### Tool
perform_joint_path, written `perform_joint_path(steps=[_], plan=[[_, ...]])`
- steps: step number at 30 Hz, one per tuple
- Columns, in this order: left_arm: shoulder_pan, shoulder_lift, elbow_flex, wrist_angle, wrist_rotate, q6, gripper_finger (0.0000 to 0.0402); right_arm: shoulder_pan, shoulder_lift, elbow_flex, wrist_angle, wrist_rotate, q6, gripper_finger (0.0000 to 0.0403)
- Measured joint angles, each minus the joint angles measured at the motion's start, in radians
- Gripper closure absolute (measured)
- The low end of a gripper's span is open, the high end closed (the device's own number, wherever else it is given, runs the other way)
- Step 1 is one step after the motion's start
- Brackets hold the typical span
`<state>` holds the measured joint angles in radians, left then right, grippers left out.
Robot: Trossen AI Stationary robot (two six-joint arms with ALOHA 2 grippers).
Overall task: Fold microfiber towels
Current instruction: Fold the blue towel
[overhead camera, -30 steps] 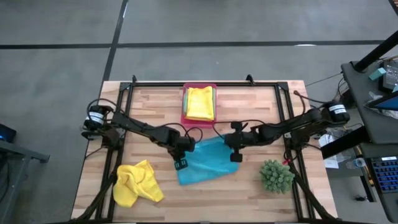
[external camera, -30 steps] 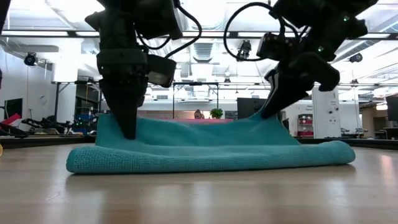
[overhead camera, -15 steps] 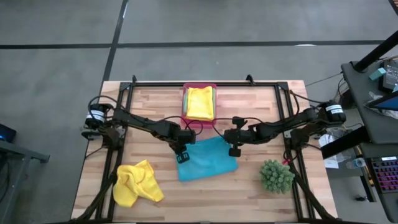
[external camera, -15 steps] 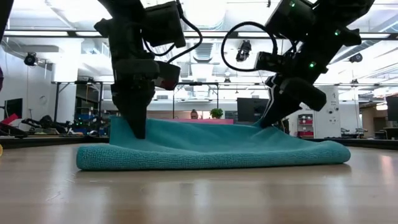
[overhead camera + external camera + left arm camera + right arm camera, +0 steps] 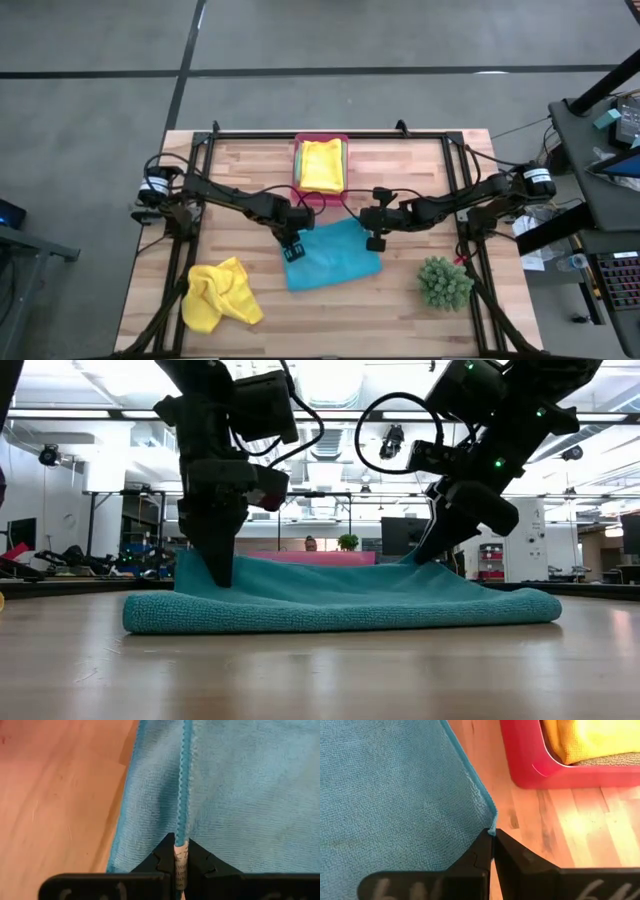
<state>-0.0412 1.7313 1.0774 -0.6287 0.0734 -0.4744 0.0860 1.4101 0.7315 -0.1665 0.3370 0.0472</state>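
The blue towel (image 5: 332, 256) lies on the table just in front of the pink tray (image 5: 320, 190). The left gripper (image 5: 291, 249) pinches its left back corner tight. The right gripper (image 5: 376, 241) pinches its right back corner tight.

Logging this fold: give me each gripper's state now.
Left gripper: shut on the turquoise towel hem.
Right gripper: shut on its corner.

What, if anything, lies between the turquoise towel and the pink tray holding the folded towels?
Nothing visible. The turquoise towel, pinched by the left gripper and the right gripper, lies just short of the pink tray, with only bare table between.
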Motion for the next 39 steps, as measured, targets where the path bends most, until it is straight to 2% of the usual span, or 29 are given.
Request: perform_joint_path(steps=[14, 20, 30, 35, 39], plan=[[0.002, 0.000, -0.005, 0.019, 0.000, 0.010, 0.0401, 0.000, 0.000, 0.000, 0.000, 0.000, 0.005, 0.0390], [0.002, 0.000, -0.005, 0.020, 0.000, 0.010, 0.0396, 0.000, 0.000, 0.000, 0.000, 0.000, 0.012, 0.0344], [0.002, 0.000, -0.005, 0.019, 0.000, -0.003, 0.0282, 0.000, 0.000, 0.000, 0.000, 0.001, 0.023, 0.0243], [0.002, -0.008, -0.005, -0.023, 0.000, -0.009, 0.0243, 0.000, -0.001, 0.000, 0.000, 0.003, 0.021, 0.0223], [0.002, -0.032, -0.005, -0.061, 0.001, -0.010, 0.0233, 0.000, -0.012, 0.000, -0.002, 0.004, 0.015, 0.0225]])
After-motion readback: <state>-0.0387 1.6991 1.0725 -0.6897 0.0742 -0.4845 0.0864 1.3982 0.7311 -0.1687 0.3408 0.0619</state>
